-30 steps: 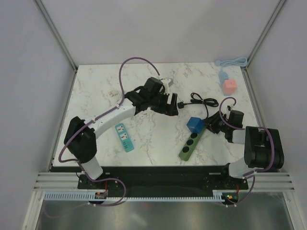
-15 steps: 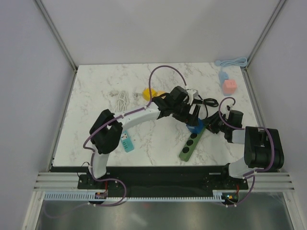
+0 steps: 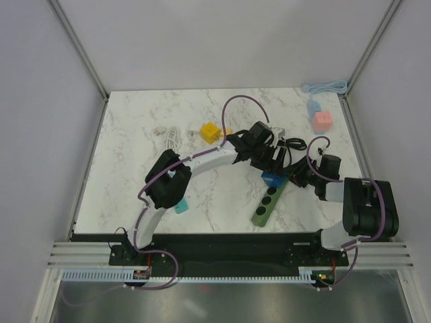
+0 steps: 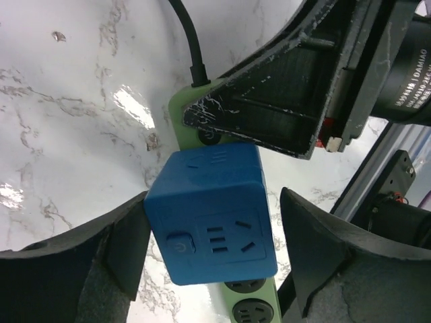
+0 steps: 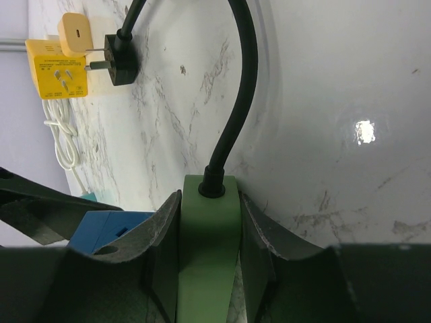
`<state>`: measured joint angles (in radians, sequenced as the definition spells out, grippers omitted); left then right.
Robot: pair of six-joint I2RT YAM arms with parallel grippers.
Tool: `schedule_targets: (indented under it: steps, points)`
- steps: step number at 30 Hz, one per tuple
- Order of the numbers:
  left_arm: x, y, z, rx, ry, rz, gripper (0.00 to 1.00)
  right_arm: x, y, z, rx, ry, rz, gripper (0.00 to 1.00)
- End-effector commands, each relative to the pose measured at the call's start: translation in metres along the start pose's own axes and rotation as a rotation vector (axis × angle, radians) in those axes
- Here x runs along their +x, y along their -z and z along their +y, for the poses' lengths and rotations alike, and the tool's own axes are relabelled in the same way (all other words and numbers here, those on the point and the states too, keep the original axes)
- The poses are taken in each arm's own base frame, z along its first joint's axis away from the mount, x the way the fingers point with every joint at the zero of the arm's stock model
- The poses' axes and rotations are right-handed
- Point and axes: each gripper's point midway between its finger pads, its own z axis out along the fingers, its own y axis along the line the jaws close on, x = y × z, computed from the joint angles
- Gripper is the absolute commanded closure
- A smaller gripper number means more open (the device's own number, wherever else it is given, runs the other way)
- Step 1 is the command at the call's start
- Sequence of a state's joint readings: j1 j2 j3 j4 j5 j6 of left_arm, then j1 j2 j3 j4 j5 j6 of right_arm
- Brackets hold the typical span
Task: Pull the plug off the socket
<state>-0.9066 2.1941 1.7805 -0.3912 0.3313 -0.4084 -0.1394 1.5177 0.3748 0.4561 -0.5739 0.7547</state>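
A blue cube plug (image 4: 212,215) sits plugged into the green socket strip (image 3: 268,204) near the strip's cable end. My left gripper (image 4: 215,235) is open and straddles the cube: the left finger is against the cube's side and the right finger stands a gap away. From above, the left gripper (image 3: 275,163) is over the blue cube (image 3: 273,179). My right gripper (image 5: 209,229) is shut on the green strip (image 5: 209,256) at the end where its black cable (image 5: 239,101) enters. The right gripper (image 3: 296,176) lies low on the table.
The strip's black cable coils behind (image 3: 286,142), ending in a black plug (image 5: 124,47). A yellow adapter (image 3: 210,130) and a white cable (image 3: 172,139) lie at the back left. A teal strip (image 3: 180,205) shows under the left arm. A pink cube (image 3: 322,121) sits back right.
My left arm swung right from the table's middle and came down over the blue cube, uncovering the yellow adapter. The right gripper kept its hold on the green strip.
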Motion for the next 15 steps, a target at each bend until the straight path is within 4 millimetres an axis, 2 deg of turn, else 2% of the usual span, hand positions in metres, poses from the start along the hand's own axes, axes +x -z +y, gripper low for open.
schedule_targets:
  steps: [1,2,3,5,6,9,11,14,15]
  points:
    - [-0.008,-0.002,-0.018,0.062,0.032,0.008,0.21,-0.005,-0.002,-0.019,0.073,0.144,-0.039,1.0]
    - [-0.007,-0.003,-0.02,0.073,0.037,0.014,0.25,-0.005,-0.002,-0.019,0.073,0.146,-0.04,1.0]
    - [-0.006,-0.004,-0.02,0.072,0.041,0.017,0.36,-0.005,-0.002,-0.018,0.073,0.147,-0.042,1.0]
    - [-0.004,-0.005,-0.019,0.069,0.051,0.022,0.51,-0.005,-0.002,-0.019,0.075,0.144,-0.042,1.0]
    - [-0.003,-0.006,-0.019,0.071,0.057,0.028,0.66,-0.006,-0.002,-0.019,0.075,0.147,-0.042,1.0]
    - [-0.007,-0.001,-0.02,0.074,0.068,0.019,0.98,-0.006,-0.002,-0.019,0.077,0.148,-0.045,1.0]
    - [-0.01,0.005,-0.027,0.103,0.106,0.016,0.98,-0.006,-0.001,-0.019,0.083,0.151,-0.047,1.0]
    - [-0.016,0.013,-0.041,0.249,0.189,-0.025,0.98,-0.007,-0.001,-0.02,0.087,0.149,-0.051,1.0]
    - [-0.026,0.023,-0.046,0.275,0.187,-0.069,0.98,-0.007,-0.001,-0.02,0.087,0.154,-0.052,1.0]
